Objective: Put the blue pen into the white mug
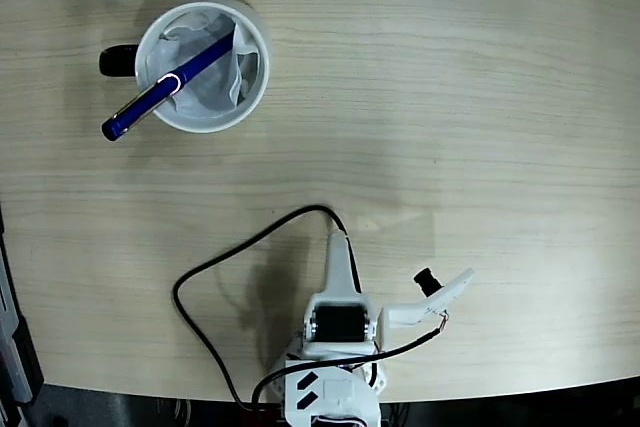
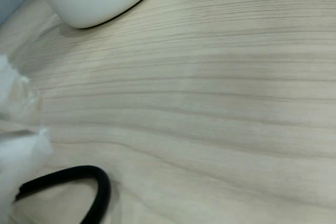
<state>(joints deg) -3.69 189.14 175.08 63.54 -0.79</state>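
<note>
light wood table [image 1: 480,117], fixed view from above. one blue pen [image 1: 165,90] stands slanted in one white mug [image 1: 251,82] at upper left, capped end sticking out over the rim. one white arm, folded at bottom edge, well apart; gripper [image 1: 440,292] state: closed. one black cable [image 1: 215,267] loops beside it.

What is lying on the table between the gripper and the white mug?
In the fixed view, only bare wood and a loop of black cable lie between the gripper and the white mug.
</note>
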